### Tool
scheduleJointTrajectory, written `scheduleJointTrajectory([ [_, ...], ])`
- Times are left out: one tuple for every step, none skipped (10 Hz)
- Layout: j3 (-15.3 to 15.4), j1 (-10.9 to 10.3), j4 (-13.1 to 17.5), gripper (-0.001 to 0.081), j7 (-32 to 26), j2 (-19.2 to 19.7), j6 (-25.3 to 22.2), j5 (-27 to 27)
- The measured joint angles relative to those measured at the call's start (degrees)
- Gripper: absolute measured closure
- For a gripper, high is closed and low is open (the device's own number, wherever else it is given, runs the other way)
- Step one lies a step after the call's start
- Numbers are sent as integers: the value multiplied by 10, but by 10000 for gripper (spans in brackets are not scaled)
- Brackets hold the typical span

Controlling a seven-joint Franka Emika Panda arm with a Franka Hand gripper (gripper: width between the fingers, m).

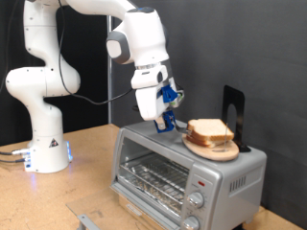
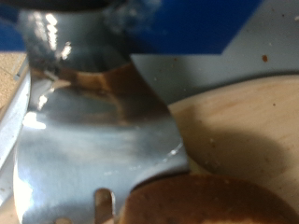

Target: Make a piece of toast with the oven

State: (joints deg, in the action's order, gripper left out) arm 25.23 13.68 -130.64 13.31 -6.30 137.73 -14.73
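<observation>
Arm [image 1: 48,72]: glossy white rounded segments, dark grey joint bands. Base [image 1: 46,153]: white, small warning triangle, blue light at its foot. Black cable trails behind. Pincer [image 1: 165,119]: white body, blue finger parts.

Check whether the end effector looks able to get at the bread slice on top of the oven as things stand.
Probably yes. The end effector sits just above the oven top, to the exterior view's left of the bread slice on its round wooden board. Only the metal spatula held in the gripper lies between them; the black stand is on the far side.
</observation>
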Motion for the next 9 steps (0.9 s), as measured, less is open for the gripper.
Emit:
scheduleJointTrajectory([
  [2,0,0,406,-4,0,2,-1],
  [3,-1,0,406,-5,0,2,-2],
  [5,-2,0,406,-5,0,2,-2],
  [6,-2,0,406,-5,0,2,-2],
  [8,-2,0,406,-5,0,2,-2],
  [10,-2,0,406,-5,0,2,-3],
  [11,-2,0,406,-5,0,2,-3],
  [11,-2,0,406,-5,0,2,-3],
  [12,-2,0,406,-4,1,2,-3],
])
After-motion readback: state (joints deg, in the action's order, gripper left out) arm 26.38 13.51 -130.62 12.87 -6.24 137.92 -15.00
